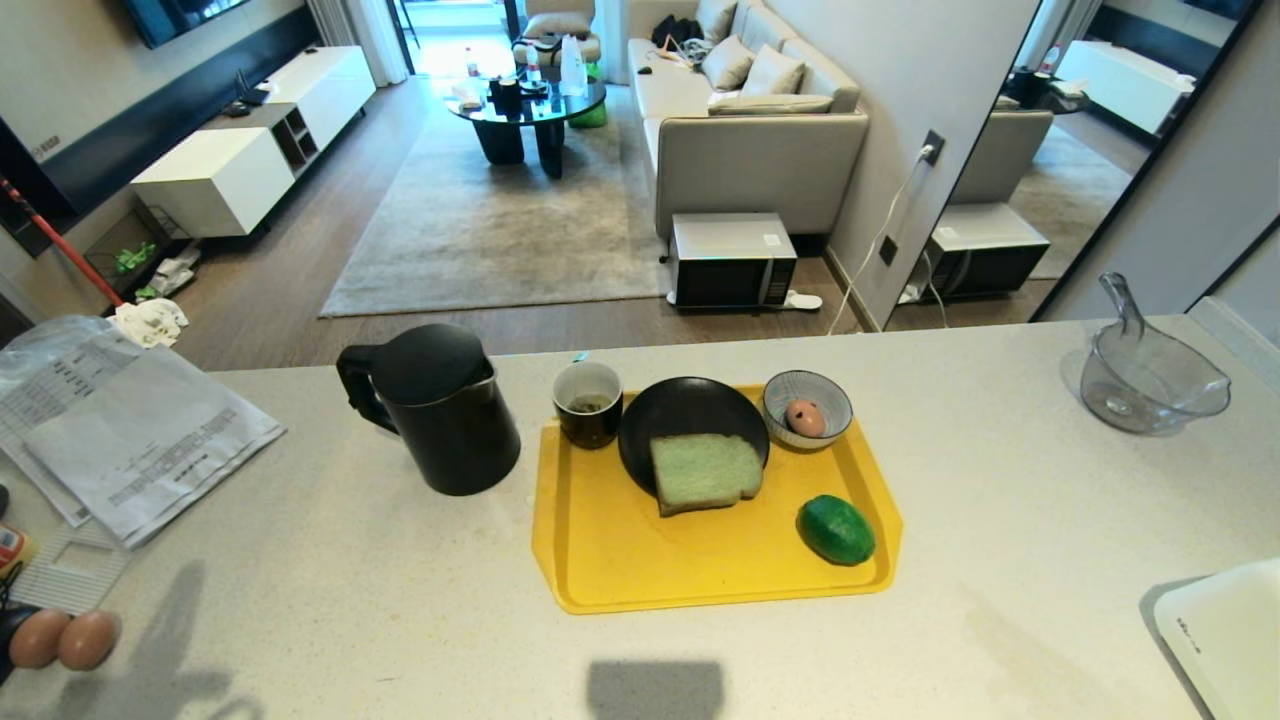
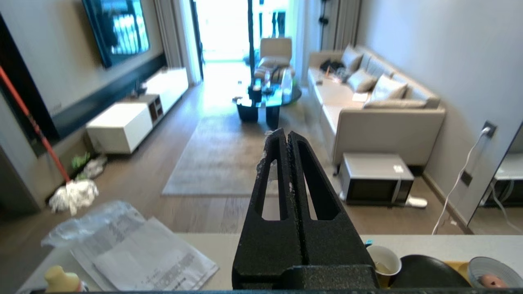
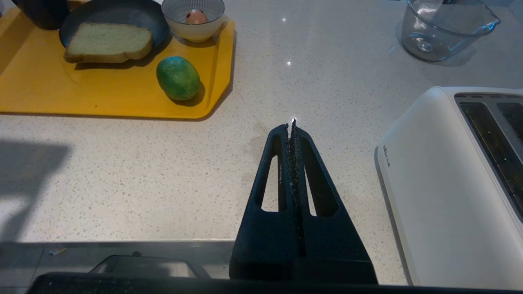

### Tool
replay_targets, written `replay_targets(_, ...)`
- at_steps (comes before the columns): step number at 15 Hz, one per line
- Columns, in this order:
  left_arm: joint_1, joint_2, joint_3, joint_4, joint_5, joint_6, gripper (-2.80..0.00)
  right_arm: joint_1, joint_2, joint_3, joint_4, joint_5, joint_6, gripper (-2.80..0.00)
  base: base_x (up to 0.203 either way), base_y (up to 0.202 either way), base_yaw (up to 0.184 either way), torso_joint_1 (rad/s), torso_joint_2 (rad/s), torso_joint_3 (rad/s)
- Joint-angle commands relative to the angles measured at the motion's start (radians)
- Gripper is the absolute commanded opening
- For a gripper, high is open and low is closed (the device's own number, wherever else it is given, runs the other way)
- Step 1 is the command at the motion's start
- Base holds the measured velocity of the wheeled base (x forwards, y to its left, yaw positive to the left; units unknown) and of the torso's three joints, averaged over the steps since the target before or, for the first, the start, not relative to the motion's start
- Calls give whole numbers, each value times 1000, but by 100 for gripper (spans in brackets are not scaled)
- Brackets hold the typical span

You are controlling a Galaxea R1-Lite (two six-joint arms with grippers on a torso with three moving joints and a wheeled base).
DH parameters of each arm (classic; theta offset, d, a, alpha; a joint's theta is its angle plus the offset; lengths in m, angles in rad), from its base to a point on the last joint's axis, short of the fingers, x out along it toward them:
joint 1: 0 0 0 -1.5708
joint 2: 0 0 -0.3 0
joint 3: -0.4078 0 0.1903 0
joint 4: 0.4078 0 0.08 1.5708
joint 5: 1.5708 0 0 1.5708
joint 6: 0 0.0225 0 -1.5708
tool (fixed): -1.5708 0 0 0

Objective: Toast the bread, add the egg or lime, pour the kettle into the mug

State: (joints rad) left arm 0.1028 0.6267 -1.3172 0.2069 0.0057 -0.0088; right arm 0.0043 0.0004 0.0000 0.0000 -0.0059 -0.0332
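A yellow tray (image 1: 620,570) lies on the counter. On it a black plate (image 1: 690,410) carries the pale green bread (image 1: 705,472) (image 3: 108,41). The lime (image 1: 836,529) (image 3: 178,77) rests on the tray's near right part. A patterned bowl (image 1: 808,408) holds the egg (image 1: 805,417) (image 3: 196,17). The mug (image 1: 588,402) (image 2: 383,261) stands at the tray's far left corner, with the black kettle (image 1: 435,408) left of it on the counter. Neither arm shows in the head view. My left gripper (image 2: 284,136) is shut and empty, pointing level over the counter's far edge. My right gripper (image 3: 291,124) is shut and empty, held well above the bare counter beside the toaster (image 3: 461,179).
Papers in plastic (image 1: 120,425) lie at the counter's left, two brown eggs (image 1: 62,638) at its near left corner. A clear glass jug (image 1: 1145,375) stands far right. The white toaster's corner (image 1: 1225,630) shows at the near right. Beyond the counter is a living room.
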Motion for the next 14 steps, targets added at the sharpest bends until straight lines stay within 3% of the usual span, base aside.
replay_targets(1, 2, -174, -1, 32, -28, 8, -280, 0, 0, 0, 0, 0, -1, -280, 0, 0, 0, 0, 0, 0)
replay_targets(4, -11, -291, -4, 58, -60, 78, -280, 0, 0, 0, 0, 0, -1, -280, 0, 0, 0, 0, 0, 0)
replay_targets(8, -65, -380, 22, 127, -53, 167, -280, 0, 0, 0, 0, 0, -1, -280, 0, 0, 0, 0, 0, 0)
replay_targets(11, -81, -434, 93, 142, -37, 193, -280, 0, 0, 0, 0, 0, -1, -280, 0, 0, 0, 0, 0, 0)
replay_targets(14, -92, -518, 188, 143, -24, 259, -280, 0, 0, 0, 0, 0, -1, -280, 0, 0, 0, 0, 0, 0)
